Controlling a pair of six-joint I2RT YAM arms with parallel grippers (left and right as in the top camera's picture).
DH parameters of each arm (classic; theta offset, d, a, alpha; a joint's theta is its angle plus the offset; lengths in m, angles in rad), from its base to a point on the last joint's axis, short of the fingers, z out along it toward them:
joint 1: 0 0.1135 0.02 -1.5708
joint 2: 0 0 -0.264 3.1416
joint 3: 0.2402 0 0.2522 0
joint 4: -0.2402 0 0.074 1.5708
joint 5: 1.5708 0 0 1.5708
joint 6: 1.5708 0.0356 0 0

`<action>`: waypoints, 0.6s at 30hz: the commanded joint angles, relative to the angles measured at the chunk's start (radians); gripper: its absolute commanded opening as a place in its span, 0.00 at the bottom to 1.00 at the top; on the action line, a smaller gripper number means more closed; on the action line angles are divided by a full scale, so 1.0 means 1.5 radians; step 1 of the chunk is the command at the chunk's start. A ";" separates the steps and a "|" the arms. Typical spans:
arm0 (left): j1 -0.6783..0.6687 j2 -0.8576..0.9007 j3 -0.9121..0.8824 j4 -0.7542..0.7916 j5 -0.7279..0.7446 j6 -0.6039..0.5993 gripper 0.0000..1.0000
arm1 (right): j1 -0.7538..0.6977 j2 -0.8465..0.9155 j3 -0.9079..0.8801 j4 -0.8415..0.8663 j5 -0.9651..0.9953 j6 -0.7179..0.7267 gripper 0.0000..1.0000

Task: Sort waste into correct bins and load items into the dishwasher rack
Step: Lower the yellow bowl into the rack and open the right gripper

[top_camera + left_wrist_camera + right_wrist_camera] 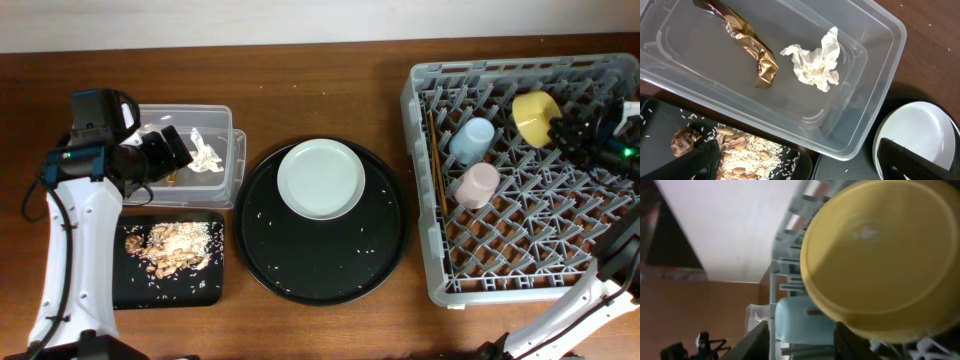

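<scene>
Brown tabletop; left gripper spread above clear tub, right gripper parted beside yellow bowl near rack edge.

No legible text, labels, brands or numbers anywhere in view.

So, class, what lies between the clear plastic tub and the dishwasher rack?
In the overhead view, the round black tray carrying the pale plate fills the stretch between the clear tub and the rack.
</scene>
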 commanded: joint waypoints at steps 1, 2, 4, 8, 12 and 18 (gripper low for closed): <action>0.002 -0.008 0.001 -0.001 -0.005 0.006 1.00 | 0.001 -0.041 0.001 -0.005 0.049 0.012 0.43; 0.002 -0.008 0.001 -0.001 -0.005 0.006 1.00 | 0.002 -0.053 0.004 -0.008 0.057 0.014 0.43; 0.002 -0.008 0.001 -0.001 -0.005 0.006 0.99 | 0.007 -0.087 0.009 -0.020 0.098 0.014 0.43; 0.002 -0.008 0.001 -0.001 -0.005 0.006 0.99 | 0.057 -0.216 0.012 -0.053 0.296 0.041 0.43; 0.002 -0.008 0.001 -0.001 -0.005 0.006 1.00 | 0.151 -0.315 0.012 -0.080 0.420 0.043 0.44; 0.002 -0.008 0.001 -0.001 -0.005 0.006 1.00 | 0.448 -0.406 0.012 -0.171 0.679 0.076 0.45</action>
